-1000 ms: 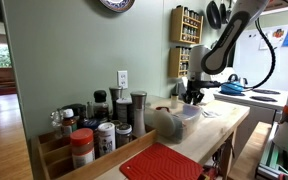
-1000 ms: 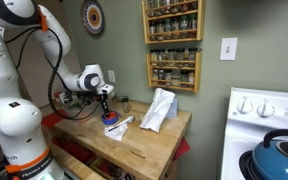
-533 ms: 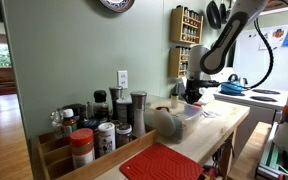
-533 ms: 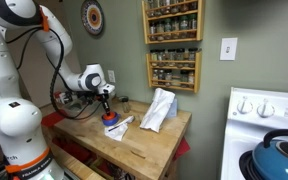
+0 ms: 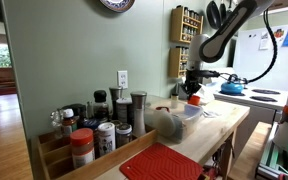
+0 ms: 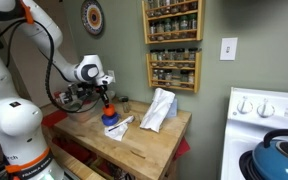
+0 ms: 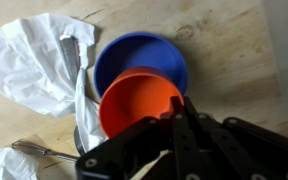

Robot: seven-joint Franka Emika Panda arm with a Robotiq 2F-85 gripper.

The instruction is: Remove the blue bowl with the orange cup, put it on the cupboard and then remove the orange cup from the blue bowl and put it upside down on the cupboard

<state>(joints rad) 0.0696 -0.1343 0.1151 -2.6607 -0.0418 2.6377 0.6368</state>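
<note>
My gripper (image 7: 170,112) is shut on the rim of the orange cup (image 7: 136,100) and holds it upright just above the blue bowl (image 7: 144,52). The bowl rests on the cupboard's pale wood top (image 7: 234,50). In both exterior views the cup (image 6: 108,110) (image 5: 194,100) hangs from the gripper (image 6: 106,103) (image 5: 193,92) a little above the bowl (image 6: 111,128) on the cupboard (image 6: 154,140) (image 5: 220,124).
A crumpled white bag (image 7: 29,60) (image 6: 159,108) lies next to the bowl, with a metal utensil (image 7: 44,150) beside it. Spice racks (image 6: 172,45) hang on the wall. Spice jars (image 5: 94,128) and a red ridged mat (image 5: 164,162) sit at one end. A blue kettle (image 6: 280,160) is on the stove.
The gripper has risen with the orange cup, lifting it up out of the blue bowl. The bowl stays on the cupboard.
</note>
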